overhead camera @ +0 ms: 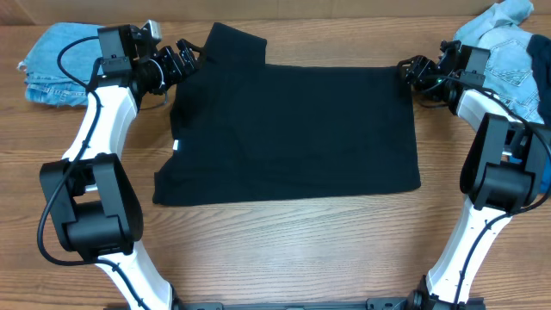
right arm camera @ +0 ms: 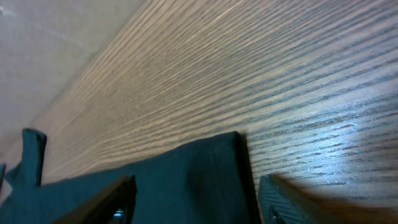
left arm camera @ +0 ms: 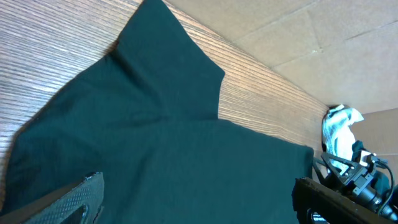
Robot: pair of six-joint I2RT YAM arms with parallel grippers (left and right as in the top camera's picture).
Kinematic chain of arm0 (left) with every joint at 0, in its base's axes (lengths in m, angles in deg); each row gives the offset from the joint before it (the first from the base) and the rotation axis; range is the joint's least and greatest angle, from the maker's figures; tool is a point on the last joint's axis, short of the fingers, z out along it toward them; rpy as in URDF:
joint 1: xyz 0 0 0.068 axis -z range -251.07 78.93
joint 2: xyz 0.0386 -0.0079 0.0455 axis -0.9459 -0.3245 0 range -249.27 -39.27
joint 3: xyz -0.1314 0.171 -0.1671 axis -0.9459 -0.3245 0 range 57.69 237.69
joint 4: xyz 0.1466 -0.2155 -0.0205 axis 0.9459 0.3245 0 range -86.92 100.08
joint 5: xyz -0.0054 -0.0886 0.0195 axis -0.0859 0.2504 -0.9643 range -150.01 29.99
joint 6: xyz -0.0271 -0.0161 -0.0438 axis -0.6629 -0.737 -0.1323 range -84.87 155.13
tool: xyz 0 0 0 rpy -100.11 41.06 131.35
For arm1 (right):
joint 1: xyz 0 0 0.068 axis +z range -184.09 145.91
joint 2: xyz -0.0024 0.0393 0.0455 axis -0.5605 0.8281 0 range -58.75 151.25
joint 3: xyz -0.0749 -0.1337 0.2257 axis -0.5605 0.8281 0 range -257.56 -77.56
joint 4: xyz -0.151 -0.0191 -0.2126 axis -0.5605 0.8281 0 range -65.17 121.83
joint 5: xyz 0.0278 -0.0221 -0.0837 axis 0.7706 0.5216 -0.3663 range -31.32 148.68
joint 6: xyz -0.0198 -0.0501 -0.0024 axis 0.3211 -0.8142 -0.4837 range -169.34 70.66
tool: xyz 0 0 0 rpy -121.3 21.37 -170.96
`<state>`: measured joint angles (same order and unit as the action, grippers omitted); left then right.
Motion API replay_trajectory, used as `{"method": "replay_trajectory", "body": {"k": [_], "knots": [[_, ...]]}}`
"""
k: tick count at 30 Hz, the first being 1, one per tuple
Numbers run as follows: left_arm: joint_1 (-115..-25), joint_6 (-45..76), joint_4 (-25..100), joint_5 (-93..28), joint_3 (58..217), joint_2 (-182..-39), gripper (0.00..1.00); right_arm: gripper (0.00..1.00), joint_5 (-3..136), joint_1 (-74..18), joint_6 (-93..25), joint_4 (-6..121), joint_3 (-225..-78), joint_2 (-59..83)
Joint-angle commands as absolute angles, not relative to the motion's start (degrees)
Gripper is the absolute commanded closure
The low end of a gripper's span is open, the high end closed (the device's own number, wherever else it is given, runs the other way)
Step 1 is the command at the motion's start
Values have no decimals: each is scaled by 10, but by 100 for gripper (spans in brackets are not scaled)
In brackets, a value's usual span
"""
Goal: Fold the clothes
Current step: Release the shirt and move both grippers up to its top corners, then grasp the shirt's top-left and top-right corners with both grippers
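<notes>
The clothes in play are a black T-shirt lying flat in the middle of the wooden table, its small white tag at the left edge. One sleeve points to the far side. My left gripper hovers over the shirt's far-left part, open wide, with only flat fabric between its fingers. My right gripper is at the shirt's far-right corner. It straddles that corner, jaws apart, one finger over the cloth and the other finger beside the hem on bare wood.
A folded light-blue denim piece lies at the far left. A heap of light-blue denim sits at the far right, behind the right arm, and a bit of royal-blue cloth shows at the right edge. A cardboard wall bounds the back.
</notes>
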<state>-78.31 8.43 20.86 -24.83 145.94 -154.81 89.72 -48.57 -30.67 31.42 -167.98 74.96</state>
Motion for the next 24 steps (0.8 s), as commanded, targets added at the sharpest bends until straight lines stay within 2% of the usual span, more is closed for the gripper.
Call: {"method": "replay_trajectory", "body": {"k": [1, 4, 7, 9, 17, 20, 22, 24], "knots": [[-785, 81, 208, -242, 1477, -1556, 0, 36, 878, -482, -323, 328, -1680, 785], [-785, 81, 208, -242, 1477, -1556, 0, 45, 878, -482, -327, 331, -1680, 785], [-785, 81, 208, -242, 1477, -1556, 0, 48, 878, -482, -331, 335, -1680, 785], [-785, 81, 208, -242, 1477, -1556, 0, 57, 878, -482, -331, 338, -1680, 785], [-785, 81, 208, -242, 1477, -1556, 0, 58, 878, -476, -361, 352, -1680, 785], [-785, 81, 208, -242, 1477, -1556, 0, 72, 878, -476, -361, 355, -1680, 785], [-785, 81, 208, -242, 1477, -1556, 0, 75, 878, -476, -361, 359, -1680, 785], [-785, 81, 208, -242, 1477, -1556, 0, 83, 878, -476, -361, 360, -1680, 785]]}}
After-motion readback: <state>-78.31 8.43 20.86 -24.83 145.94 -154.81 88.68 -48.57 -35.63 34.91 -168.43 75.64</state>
